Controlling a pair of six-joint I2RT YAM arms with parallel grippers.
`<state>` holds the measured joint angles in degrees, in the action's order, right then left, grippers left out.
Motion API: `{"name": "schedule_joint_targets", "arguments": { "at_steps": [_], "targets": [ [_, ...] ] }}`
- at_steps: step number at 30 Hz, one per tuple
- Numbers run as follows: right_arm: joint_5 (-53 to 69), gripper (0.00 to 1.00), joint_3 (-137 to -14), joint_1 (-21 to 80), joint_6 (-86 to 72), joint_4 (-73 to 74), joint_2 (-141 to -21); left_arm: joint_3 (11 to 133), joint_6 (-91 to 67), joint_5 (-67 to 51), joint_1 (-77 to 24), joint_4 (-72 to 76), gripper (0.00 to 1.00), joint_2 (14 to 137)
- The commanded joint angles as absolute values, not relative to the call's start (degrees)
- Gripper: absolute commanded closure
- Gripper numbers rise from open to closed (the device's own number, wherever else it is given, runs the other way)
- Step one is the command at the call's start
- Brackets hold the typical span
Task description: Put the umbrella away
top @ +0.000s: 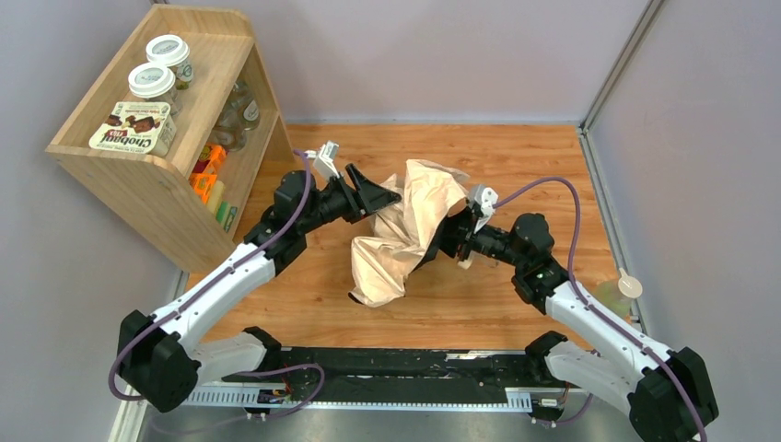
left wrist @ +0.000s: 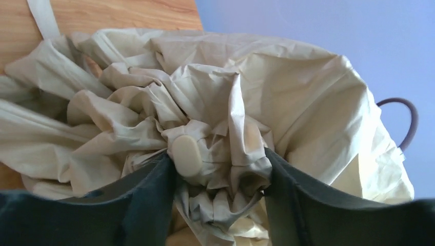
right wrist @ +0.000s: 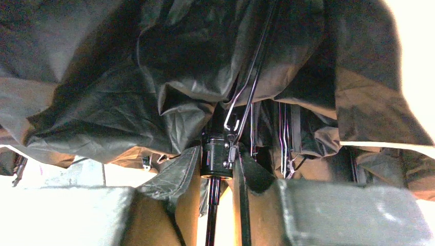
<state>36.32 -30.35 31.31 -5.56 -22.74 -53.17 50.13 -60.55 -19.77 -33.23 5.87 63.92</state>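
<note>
The umbrella (top: 405, 241) is held half collapsed above the wooden table, its peach-beige canopy crumpled between my two grippers. My left gripper (top: 380, 195) is at the canopy's far top end. In the left wrist view it (left wrist: 218, 192) is closing on bunched fabric (left wrist: 231, 169) beside the cream tip cap (left wrist: 185, 155). My right gripper (top: 453, 238) reaches under the canopy from the right. In the right wrist view it (right wrist: 215, 205) is closed round the thin black shaft (right wrist: 211, 215), just below the black runner (right wrist: 214, 156) and metal ribs. A small cream piece (top: 465, 264), perhaps the handle, shows below the right gripper.
A wooden shelf unit (top: 120, 175) stands at the back left with two lidded jars (top: 152, 81) and a Chobani box (top: 134, 127) on top, and items inside. A pale bottle (top: 619, 293) stands at the table's right edge. Grey walls close in three sides.
</note>
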Motion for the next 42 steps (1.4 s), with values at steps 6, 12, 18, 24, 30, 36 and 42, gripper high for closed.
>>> {"name": "schedule_joint_targets", "arguments": {
  "at_steps": [6, 12, 18, 24, 30, 36, 42],
  "targets": [
    [32.2, 1.00, -28.8, 35.7, -8.5, -23.3, -47.6, 51.4, -55.7, -27.2, -31.4, 12.9, 1.00, 63.2],
    [14.9, 0.16, -35.1, 36.0, -24.2, 4.4, -45.1, 53.7, -45.0, -18.4, -31.0, 10.1, 1.00, 57.9],
    [18.9, 0.05, -36.3, 37.8, -38.4, 15.8, -41.9, 54.1, -32.2, -5.3, -31.1, 11.5, 1.00, 53.7],
    [13.2, 0.11, -36.0, 44.0, -45.4, 5.5, -36.8, 54.6, -27.5, -0.6, -31.0, 12.7, 1.00, 52.9],
    [5.7, 0.24, -41.3, 45.8, -50.5, 2.0, -42.9, 53.6, -28.4, -0.8, -31.0, 13.1, 1.00, 51.8],
    [6.8, 0.33, -46.7, 46.4, -49.4, -1.2, -52.3, 53.0, -30.0, -2.3, -31.0, 13.7, 1.00, 51.4],
    [9.0, 1.00, -43.2, 46.8, -42.9, -0.4, -49.5, 53.9, -30.0, -0.8, -31.0, 11.5, 1.00, 50.9]
  ]
}}
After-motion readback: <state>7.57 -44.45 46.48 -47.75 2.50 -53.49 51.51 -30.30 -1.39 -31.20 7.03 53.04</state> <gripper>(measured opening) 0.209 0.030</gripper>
